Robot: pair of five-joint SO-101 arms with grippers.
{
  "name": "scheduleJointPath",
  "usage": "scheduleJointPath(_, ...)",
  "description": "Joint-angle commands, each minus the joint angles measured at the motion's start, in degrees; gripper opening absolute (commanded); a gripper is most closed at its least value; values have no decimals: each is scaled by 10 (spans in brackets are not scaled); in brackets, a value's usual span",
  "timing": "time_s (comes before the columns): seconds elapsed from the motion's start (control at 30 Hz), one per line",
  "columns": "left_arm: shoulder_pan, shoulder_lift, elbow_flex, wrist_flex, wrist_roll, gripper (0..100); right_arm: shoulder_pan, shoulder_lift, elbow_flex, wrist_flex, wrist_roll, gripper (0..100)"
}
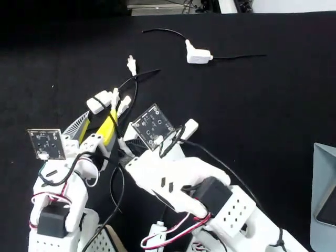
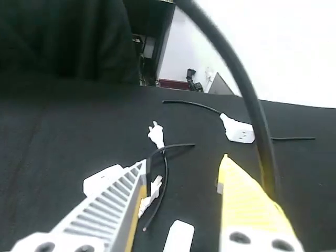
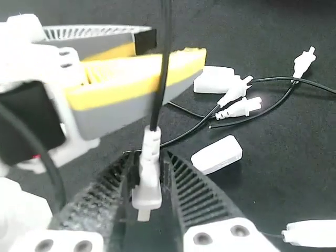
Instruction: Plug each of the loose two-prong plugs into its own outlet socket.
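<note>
right pincer [image 3: 149,160] clamped on white plug [image 3: 147,181], left pincer [image 2: 184,163] half open, empty, close by; the plug's black cable [image 3: 161,79] crosses the left pincer, so heading for the nearby socket [image 3: 216,154] could snag it and twist the plug out.

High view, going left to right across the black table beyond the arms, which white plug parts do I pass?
White block → lone white plug → corded white socket.
</note>
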Motion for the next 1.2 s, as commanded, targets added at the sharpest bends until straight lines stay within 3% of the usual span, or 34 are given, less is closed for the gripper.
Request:
scheduleJointPath(0.0,15,-3,-58,4,-36,221,-7,-7,1,-11,4,11)
scheduleJointPath(0.33,125,-3,-111,84,-130,219,-4,-11,7,5,-1,11)
scheduleJointPath(0.5,62,-3,-110,84,-103,218,4,-11,7,23,-1,11)
scheduleJointPath(0.67,-31,2,-88,91,-75,222,91,-9,7,23,-1,11)
scheduleJointPath(0.93,-38,3,33,64,-88,257,221,-7,13,18,-1,11)
scheduleJointPath(1.17,-43,3,107,16,-120,252,314,-7,64,-67,11,11)
